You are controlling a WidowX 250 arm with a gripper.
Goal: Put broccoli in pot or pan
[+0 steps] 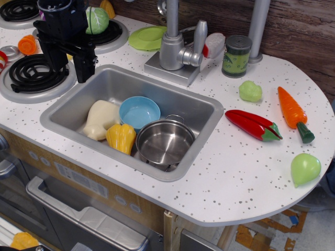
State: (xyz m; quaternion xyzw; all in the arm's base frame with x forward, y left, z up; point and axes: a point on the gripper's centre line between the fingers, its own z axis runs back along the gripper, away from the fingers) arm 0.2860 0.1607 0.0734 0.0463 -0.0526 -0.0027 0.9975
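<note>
The broccoli (250,91), a small lumpy light-green toy, lies on the white counter to the right of the sink, near the back. The shiny steel pot (165,142) stands upright and empty in the front right corner of the sink (204,111). My black gripper (68,61) hangs over the counter at the sink's back left corner, beside the stove burner (32,73). Its fingers are spread apart with nothing between them. It is far to the left of the broccoli and the pot.
In the sink with the pot are a light-blue bowl (139,111), a yellow pepper (121,137) and a cream toy (100,119). A red pepper (254,124), carrot (293,112) and pale-green pear (304,168) lie on the right counter. The faucet (175,42), can (236,55) and cabbage (97,20) stand behind.
</note>
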